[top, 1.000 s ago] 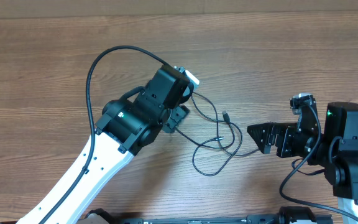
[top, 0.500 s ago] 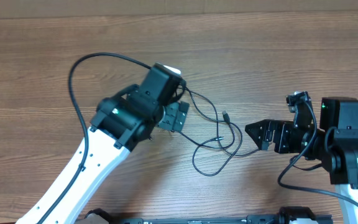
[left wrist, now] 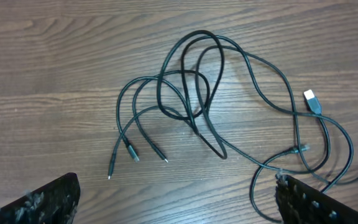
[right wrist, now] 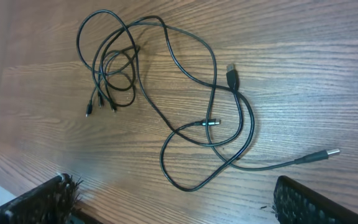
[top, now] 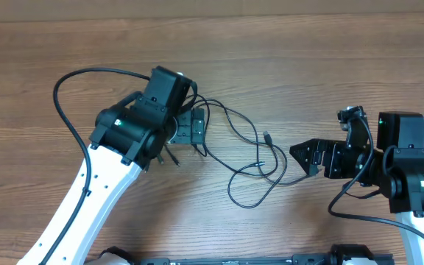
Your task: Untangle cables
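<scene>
The cables (top: 262, 165) are thin black cords lying loose on the wooden table between my two arms. The left wrist view shows their knotted loops (left wrist: 190, 93), three short plug tails (left wrist: 132, 152) and a silver USB plug (left wrist: 312, 101). My left gripper (top: 196, 129) hovers over the knot's left end, open (left wrist: 179, 208), with bare wood between its fingers and one strand passing by the right finger (left wrist: 328, 202). My right gripper (top: 305, 160) is open (right wrist: 179, 208) just right of the cables. A wide loop (right wrist: 194, 180) and a straight plug end (right wrist: 325, 154) lie ahead of it, untouched.
The left arm's thick black wire (top: 72, 81) arcs out over the table at the left. The table's far edge (top: 212, 16) runs along the top of the overhead view. The near edge shows at the lower left of the right wrist view (right wrist: 17, 177).
My left arm has drawn back to the left, off the middle of the cables, and its jaws have spread wider. The cables lie the same. The right arm has barely moved.
</scene>
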`<state>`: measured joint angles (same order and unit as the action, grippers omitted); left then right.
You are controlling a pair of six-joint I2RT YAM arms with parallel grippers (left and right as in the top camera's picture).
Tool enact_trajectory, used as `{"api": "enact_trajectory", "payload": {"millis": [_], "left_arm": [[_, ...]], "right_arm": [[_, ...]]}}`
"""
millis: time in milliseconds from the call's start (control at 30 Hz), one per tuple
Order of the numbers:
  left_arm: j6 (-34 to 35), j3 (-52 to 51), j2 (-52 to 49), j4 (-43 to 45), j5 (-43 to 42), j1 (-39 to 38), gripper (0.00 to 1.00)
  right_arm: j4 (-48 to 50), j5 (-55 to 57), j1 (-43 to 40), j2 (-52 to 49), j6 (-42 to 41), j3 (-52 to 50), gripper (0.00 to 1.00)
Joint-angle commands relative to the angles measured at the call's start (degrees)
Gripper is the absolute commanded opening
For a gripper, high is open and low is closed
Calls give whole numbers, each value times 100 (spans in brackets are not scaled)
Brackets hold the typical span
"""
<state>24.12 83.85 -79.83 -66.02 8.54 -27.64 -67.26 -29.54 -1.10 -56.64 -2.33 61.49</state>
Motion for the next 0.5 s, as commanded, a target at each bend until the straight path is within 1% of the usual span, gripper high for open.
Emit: {"api": "enact_trajectory", "payload": {"millis": [0, 167, 233, 333, 467], "left_arm": [[444, 94, -52, -7, -70, 109, 99], [1386, 94, -52, 17, -284, 291, 100], [1399, 94, -52, -2, -297, 297, 100], [1198, 94, -55, -92, -273, 297, 100], [1248, 94, -55, -284, -219, 365, 100]], "right_arm": [[24, 28, -7, 2, 26, -37, 100], [-33, 33, -7, 2, 28, -37, 100], [37, 28, -7, 2, 26, -37, 100], [85, -35, -7, -2, 26, -37, 100], [28, -37, -7, -7, 26, -37, 100]]}}
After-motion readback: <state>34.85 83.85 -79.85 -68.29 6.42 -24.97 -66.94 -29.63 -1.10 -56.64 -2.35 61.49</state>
